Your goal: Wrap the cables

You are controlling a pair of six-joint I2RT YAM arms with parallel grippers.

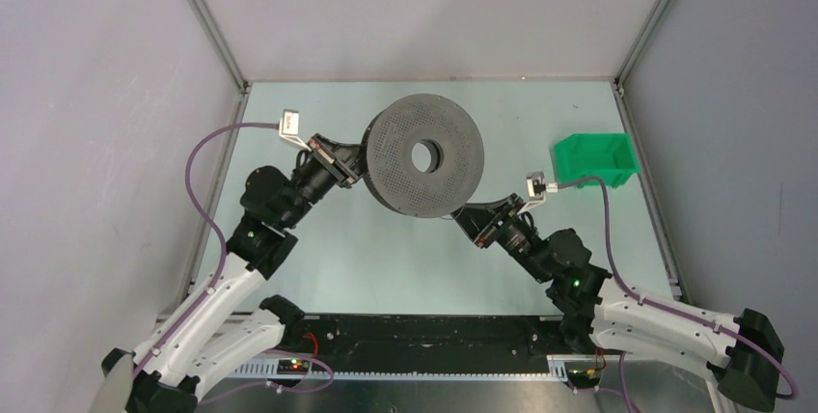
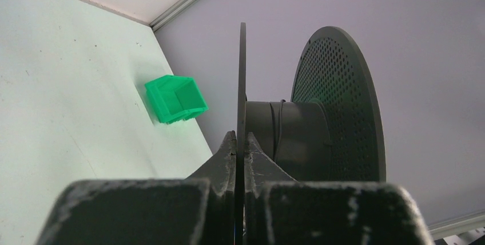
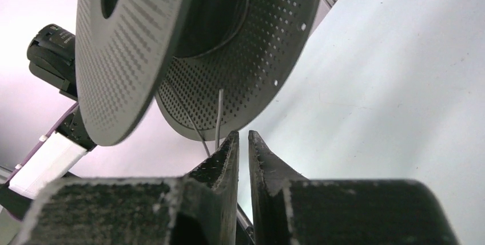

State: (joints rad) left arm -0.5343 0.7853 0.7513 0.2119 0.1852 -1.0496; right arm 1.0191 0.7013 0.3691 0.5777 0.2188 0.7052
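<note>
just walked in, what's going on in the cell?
Left gripper is clamped on one flange of the grey spool, holding it up. Right gripper sits just below it, jaws slightly parted, beside the loose end of the thin cable. Some cable lies on the hub.

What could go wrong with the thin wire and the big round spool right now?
The cable hangs loose beside the right pincer, whose jaws stand slightly apart with nothing between them. It could slip away and unwind. The left pincer grips the spool only by the thin edge of one disc, so the spool might tilt or slide out.
</note>
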